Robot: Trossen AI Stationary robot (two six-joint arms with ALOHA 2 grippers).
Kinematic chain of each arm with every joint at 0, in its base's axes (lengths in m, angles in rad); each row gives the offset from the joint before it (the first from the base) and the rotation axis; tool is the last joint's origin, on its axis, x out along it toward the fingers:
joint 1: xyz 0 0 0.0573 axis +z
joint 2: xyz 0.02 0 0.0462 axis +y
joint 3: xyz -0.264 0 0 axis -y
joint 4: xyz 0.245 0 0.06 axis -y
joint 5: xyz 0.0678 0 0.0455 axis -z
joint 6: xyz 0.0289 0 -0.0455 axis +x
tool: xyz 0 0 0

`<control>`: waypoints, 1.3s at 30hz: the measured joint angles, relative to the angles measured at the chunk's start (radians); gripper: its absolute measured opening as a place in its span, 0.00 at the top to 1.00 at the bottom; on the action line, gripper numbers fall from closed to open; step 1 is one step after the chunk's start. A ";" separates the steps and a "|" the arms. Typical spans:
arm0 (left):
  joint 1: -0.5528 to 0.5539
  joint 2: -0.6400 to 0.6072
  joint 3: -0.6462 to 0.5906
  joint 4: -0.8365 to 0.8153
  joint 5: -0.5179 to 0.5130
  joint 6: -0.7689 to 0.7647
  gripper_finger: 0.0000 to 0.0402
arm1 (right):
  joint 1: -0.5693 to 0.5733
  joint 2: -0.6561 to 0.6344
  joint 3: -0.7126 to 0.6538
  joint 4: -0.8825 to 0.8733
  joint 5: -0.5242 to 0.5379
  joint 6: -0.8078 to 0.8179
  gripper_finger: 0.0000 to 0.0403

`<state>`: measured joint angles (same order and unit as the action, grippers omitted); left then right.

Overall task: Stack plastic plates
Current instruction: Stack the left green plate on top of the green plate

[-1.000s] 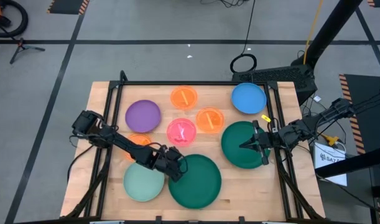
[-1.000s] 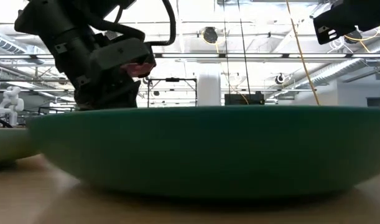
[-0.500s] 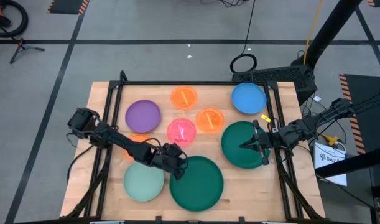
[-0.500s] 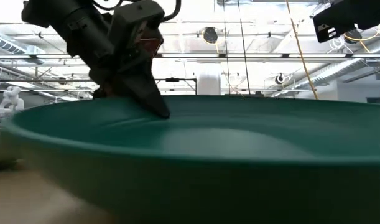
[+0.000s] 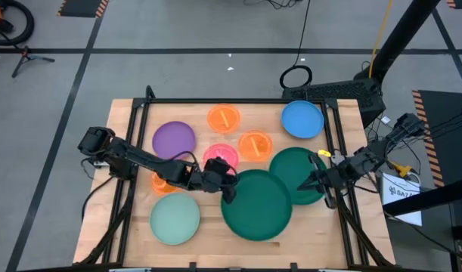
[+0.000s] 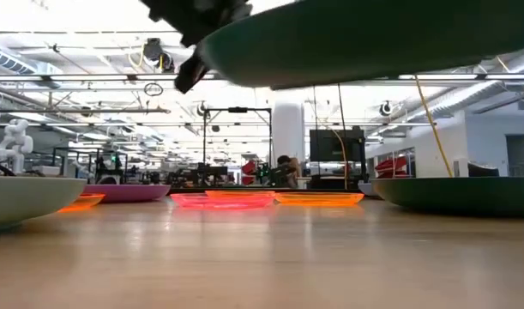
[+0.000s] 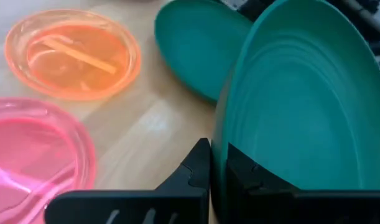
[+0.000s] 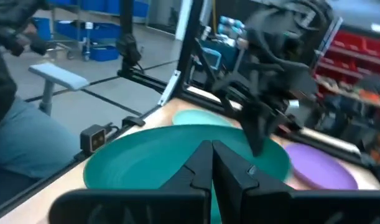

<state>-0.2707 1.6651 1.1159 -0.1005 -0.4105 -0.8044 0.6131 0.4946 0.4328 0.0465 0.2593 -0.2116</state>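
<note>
Green plate rides clear of the bench, rim pinched in the left tool, best carried level toward three o'clock and centred over its twin, which rests on the bench.

Wooden worktop sits on a grey concrete floor crossed by dark tape lines. A coil of black cable lies on the floor just past the worktop's far edge. Across at table height, a bright hall: white ceiling beams, a white pillar, metal racking. Blue bins on shelving, and a person's blue-trousered leg nearby.
</note>
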 joint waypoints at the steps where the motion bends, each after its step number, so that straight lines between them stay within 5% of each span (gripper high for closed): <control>1: 0.009 0.001 0.022 -0.038 0.001 0.011 0.97 | 0.016 0.000 0.004 0.002 0.001 -0.017 1.00; 8: 0.090 0.027 0.138 -0.099 0.000 0.077 0.97 | 0.107 0.020 0.039 0.003 0.003 -0.099 1.00; 23: 0.274 0.033 0.153 -0.048 -0.001 0.103 0.97 | 0.163 0.031 0.051 -0.002 0.032 -0.160 1.00; 39: 0.296 0.194 0.153 0.186 0.014 0.093 0.97 | 0.163 0.030 0.051 -0.007 0.033 -0.166 1.00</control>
<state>0.0257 1.8588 1.2690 0.0853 -0.3964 -0.7113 0.7761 0.5250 0.4835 0.0391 0.2921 -0.3779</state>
